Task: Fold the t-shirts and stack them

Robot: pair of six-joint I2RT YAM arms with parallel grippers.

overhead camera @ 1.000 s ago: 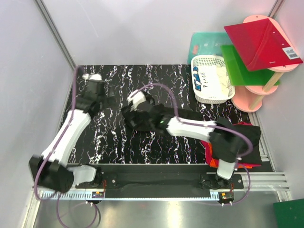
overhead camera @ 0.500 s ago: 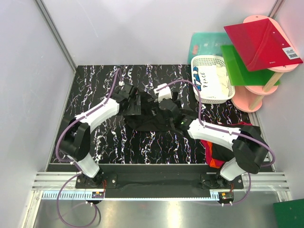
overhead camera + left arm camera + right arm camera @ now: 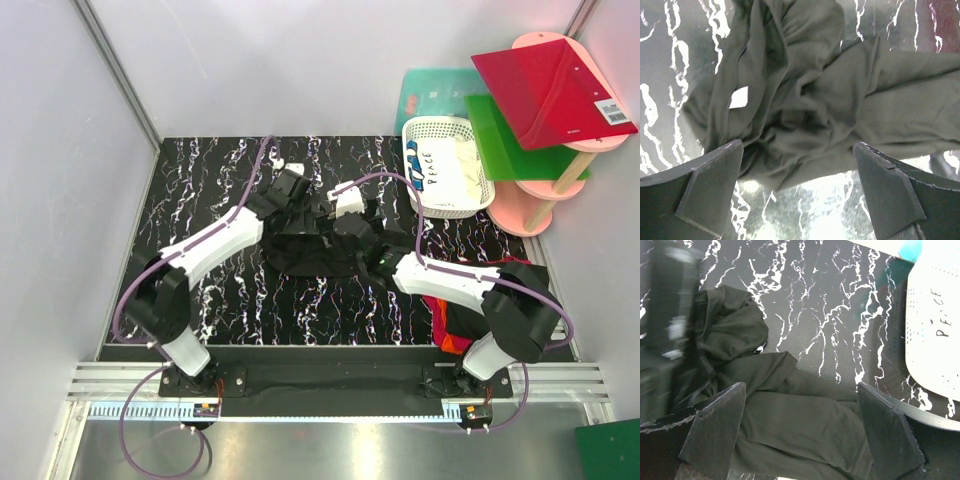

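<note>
**Both arms close in over the crumpled black shirt**

A second ago the left arm stood at the far left of the table. It has now swung in to the centre, and the left gripper hangs wide open over the black t-shirt, holding nothing. The right gripper, also spread wide and empty, has reached further up the frame, over the shirt's right part.

The shirt lies bunched in the middle of the table, with bare marbled surface to its left and below it. At the upper right the white basket sits near. At the right edge lies a pile of shirts, red and black.

Only the left wrist view shows a white label on the cloth. Only the right wrist view shows the left arm, blurred, at its left edge.
</note>
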